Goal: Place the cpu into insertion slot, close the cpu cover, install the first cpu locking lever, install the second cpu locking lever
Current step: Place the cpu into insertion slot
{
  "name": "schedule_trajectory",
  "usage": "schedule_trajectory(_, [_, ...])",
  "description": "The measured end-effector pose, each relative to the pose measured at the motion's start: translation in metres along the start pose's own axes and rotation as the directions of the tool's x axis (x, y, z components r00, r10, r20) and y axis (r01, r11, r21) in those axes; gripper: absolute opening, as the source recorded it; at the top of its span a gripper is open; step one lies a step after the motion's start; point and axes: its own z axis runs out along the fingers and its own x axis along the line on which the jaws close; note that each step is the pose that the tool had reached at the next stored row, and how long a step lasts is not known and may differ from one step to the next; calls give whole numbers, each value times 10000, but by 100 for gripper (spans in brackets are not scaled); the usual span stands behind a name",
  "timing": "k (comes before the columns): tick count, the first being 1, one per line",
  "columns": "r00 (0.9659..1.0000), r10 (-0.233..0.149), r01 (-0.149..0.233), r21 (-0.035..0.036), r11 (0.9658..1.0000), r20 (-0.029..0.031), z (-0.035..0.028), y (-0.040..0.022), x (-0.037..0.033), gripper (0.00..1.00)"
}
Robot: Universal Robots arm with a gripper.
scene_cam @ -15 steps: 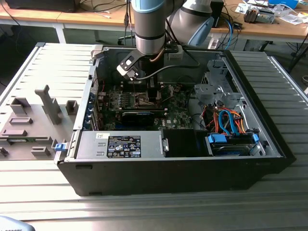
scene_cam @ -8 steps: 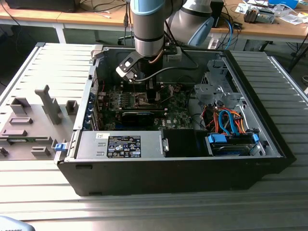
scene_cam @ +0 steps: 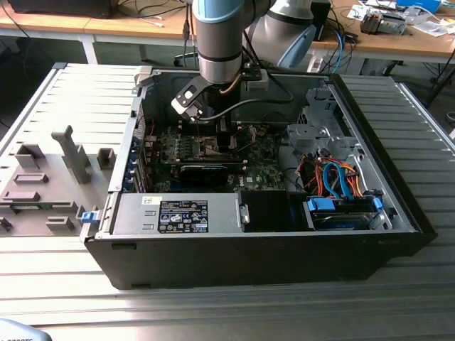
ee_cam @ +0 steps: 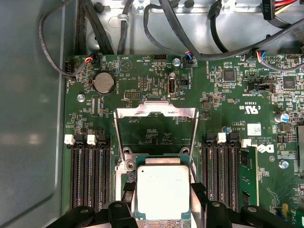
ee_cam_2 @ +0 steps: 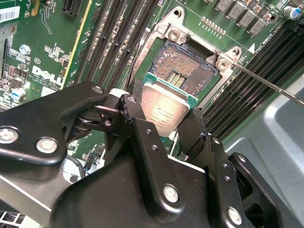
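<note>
STATE: your gripper (ee_cam_2: 164,116) is clamped on the cpu (ee_cam_2: 164,105) | WHERE: just over the insertion slot (ee_cam_2: 183,66), apparently unseated | RISK: lower it skewed and a corner catches the rim, bending pins | cpu cover (ee_cam: 156,109) stands raised.

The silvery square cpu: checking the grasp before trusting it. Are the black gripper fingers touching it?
Touching. In the second wrist view the gripper has its black fingers pressed against opposite edges of the silvery square cpu.

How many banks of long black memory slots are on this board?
2. One bank lies along one side of the insertion slot, the other bank along the opposite side; the cpu may hide more.
</note>
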Motion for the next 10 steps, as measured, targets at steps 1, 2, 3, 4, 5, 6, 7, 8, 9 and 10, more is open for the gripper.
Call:
schedule_trajectory(1, [10000,0,0,1,10000,0,0,-1,0,54])
schedule_trajectory(2, [10000,0,0,0,10000,0,0,-2,0,54])
schedule_trajectory(3, [10000,2,-2,0,10000,-1,1,-5,0,54])
schedule_trajectory(4, [10000,1,-1,-1,10000,-2,2,-13,1,54])
schedule_trajectory(5, [10000,0,0,1,10000,1,1,-21,5,54])
schedule_trajectory(6, [10000,-3,3,0,10000,-1,2,-29,9,54])
schedule_trajectory(7, [10000,-3,3,0,10000,-1,1,-54,14,54])
schedule_trajectory(8, [10000,-2,2,0,10000,-2,2,-64,15,54])
schedule_trajectory(9, [10000,-3,3,0,10000,-1,1,-77,18,54])
schedule_trajectory(10, [10000,-3,3,0,10000,-1,1,-102,22,54])
